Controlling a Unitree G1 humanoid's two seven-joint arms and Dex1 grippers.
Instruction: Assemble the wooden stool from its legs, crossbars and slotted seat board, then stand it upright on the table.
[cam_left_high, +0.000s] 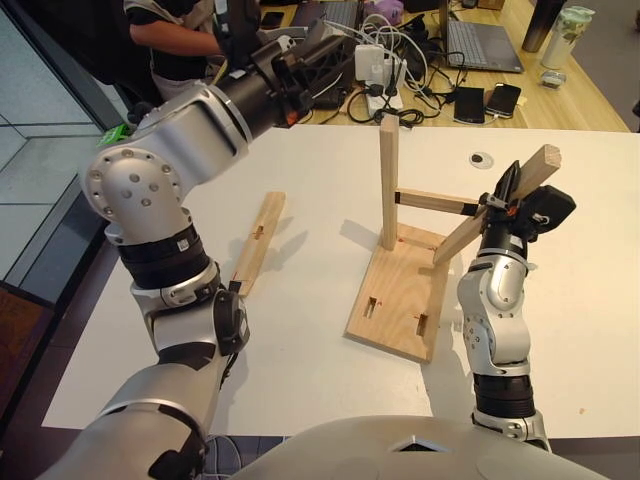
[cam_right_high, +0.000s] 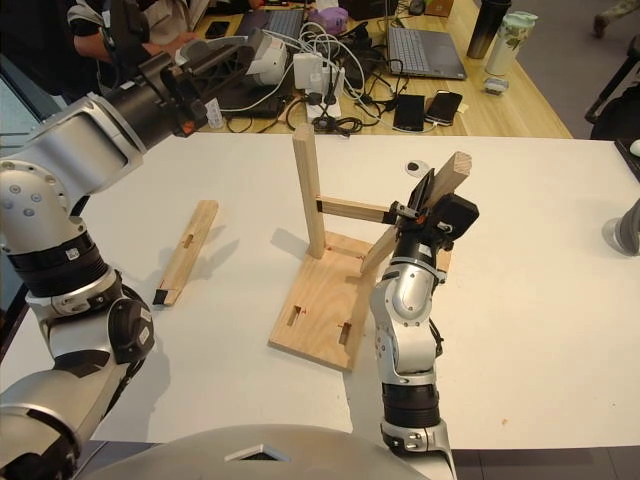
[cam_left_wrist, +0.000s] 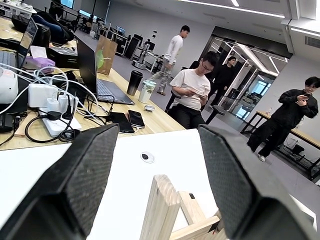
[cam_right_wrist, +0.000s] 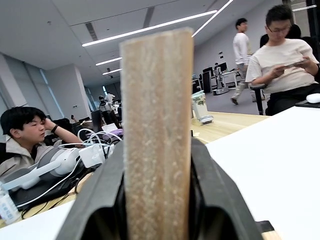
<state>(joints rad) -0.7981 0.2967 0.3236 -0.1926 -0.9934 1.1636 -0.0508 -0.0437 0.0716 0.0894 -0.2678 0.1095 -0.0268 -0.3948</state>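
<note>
An open office lies behind a white table (cam_left_high: 570, 330), whose far edge meets a wooden desk (cam_left_high: 585, 100) crowded with a laptop (cam_left_high: 482, 45), cables (cam_left_high: 395, 55) and phones (cam_left_high: 486, 101). The seat board (cam_left_high: 395, 295) lies flat near the middle of the table, set back from the near edge, with two open slots (cam_left_high: 371, 307) along its near side. An upright leg (cam_left_high: 388, 175) stands at the board's far corner. A crossbar (cam_left_high: 428, 201) runs level from it rightward to a tilted leg (cam_left_high: 540, 165), whose lower end rests at the board's right side and whose top leans right and far. The right gripper (cam_left_high: 503, 203) is clenched on this tilted leg, just where the crossbar meets it. A loose leg (cam_left_high: 259, 242) lies flat well to the left of the board, with bare table between them. The left gripper (cam_left_high: 325, 55) is raised over the table's far edge, by the cables, fingers spread and holding nothing. A round cable hole (cam_left_high: 482, 159) sits far right of the upright leg. Right of the right arm the table stretches bare to a few objects at its far right.
</note>
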